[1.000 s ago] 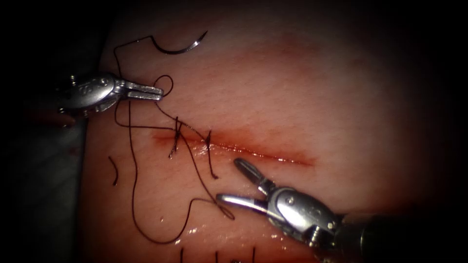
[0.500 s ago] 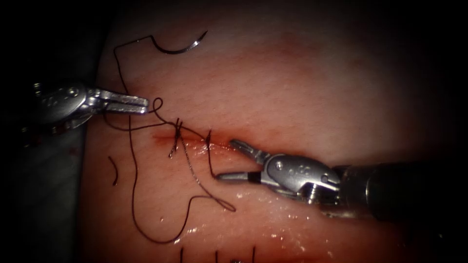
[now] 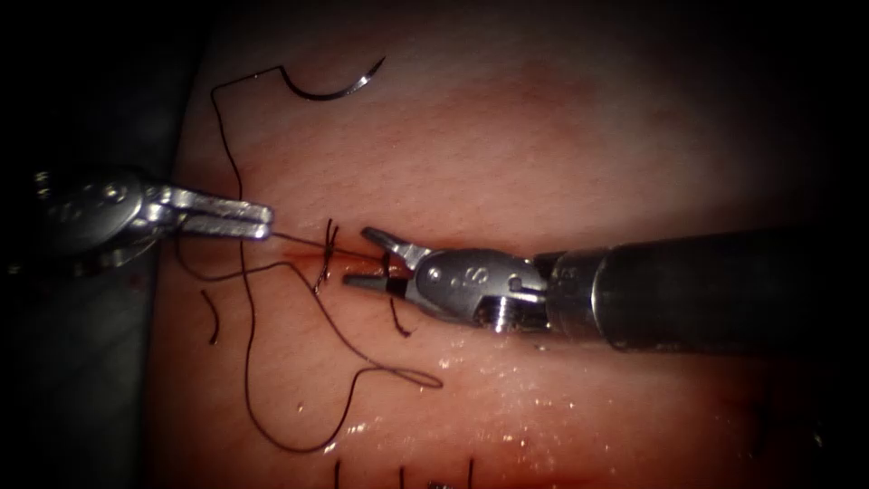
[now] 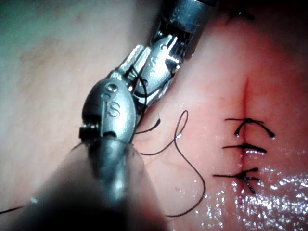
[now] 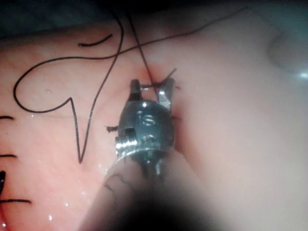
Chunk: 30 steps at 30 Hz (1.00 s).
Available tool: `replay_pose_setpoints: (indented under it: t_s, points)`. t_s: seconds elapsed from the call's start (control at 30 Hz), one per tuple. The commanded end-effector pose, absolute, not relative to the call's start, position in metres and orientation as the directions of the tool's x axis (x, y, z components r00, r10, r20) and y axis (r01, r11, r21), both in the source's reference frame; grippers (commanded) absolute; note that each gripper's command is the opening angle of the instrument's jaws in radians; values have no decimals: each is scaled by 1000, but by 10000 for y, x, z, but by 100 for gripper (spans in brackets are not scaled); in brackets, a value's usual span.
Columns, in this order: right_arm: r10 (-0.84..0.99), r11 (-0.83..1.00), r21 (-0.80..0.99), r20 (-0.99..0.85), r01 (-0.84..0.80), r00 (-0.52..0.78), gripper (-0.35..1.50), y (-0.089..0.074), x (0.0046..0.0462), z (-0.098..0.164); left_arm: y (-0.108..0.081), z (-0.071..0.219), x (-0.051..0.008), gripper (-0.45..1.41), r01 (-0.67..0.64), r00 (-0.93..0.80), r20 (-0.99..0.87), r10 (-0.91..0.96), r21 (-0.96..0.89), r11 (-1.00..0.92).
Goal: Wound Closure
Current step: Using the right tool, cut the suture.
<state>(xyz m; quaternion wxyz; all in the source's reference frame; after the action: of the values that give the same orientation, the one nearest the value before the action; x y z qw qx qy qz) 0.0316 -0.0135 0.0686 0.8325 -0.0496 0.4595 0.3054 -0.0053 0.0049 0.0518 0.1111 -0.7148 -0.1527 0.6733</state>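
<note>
Nearest the endoscope, short cut ends [image 3: 403,475] stand in a row at the tissue's [image 3: 561,154] wet front edge, and a long slack loop of thread [image 3: 299,435] lies ahead of them on the left. Farther in, the right tool [image 3: 362,258] lies along the cut [image 3: 303,263] from the right, its jaws parted and empty, one above and one below the cut line beside the second stitch [image 3: 391,299]. Left of it, the first stitch [image 3: 328,254] crosses the cut, and a taut strand runs from the second stitch past it to the left tool [image 3: 264,220], whose jaws are clamped on the thread at their tips. Farthest back, the needle [image 3: 335,88] lies free on the tissue, above the cut and left of its middle, held by neither tool. It is a thin dark curve, bowed downward, long axis roughly left to right, tip up at the right, thread trailing from its left end.
</note>
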Motion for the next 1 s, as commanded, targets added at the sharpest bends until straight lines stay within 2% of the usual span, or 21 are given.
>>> replay_pose_setpoints:
  t_s: [0.03,0.07,0.1,0.13,0.7,0.83,0.87,0.9,0.93,1.0]
  points:
    - [451,812,181,-797,-555,401,49,-137,327,700,49,521,-61,-45,66,47,-931,362,-358,-931]
    - [451,812,178,-797,-556,402,49,-136,328,702,49,520,-62,-45,68,49,-931,362,-358,-931]
    - [441,815,165,-799,-555,409,64,-136,331,705,48,519,-64,-45,68,52,-931,361,-357,-931]
    - [441,815,165,-799,-556,409,68,-136,332,705,48,519,-65,-45,69,54,-931,361,-357,-932]
    - [407,823,113,-801,-557,439,66,-130,354,715,21,498,-82,-45,99,69,-941,331,-323,-941]
    - [408,821,112,-801,-560,439,71,-129,358,716,17,494,-85,-45,104,66,-943,327,-320,-942]
    - [403,822,106,-801,-559,442,66,-129,360,716,17,493,-87,-45,104,67,-943,327,-320,-942]
    - [403,822,104,-801,-560,443,47,-128,361,717,17,492,-88,-45,105,66,-944,322,-314,-944]
    - [403,821,104,-801,-561,443,39,-128,361,718,17,492,-89,-45,107,69,-944,322,-314,-943]
    - [402,820,102,-802,-563,442,-6,-128,361,719,17,492,-91,-45,112,67,-944,322,-313,-943]
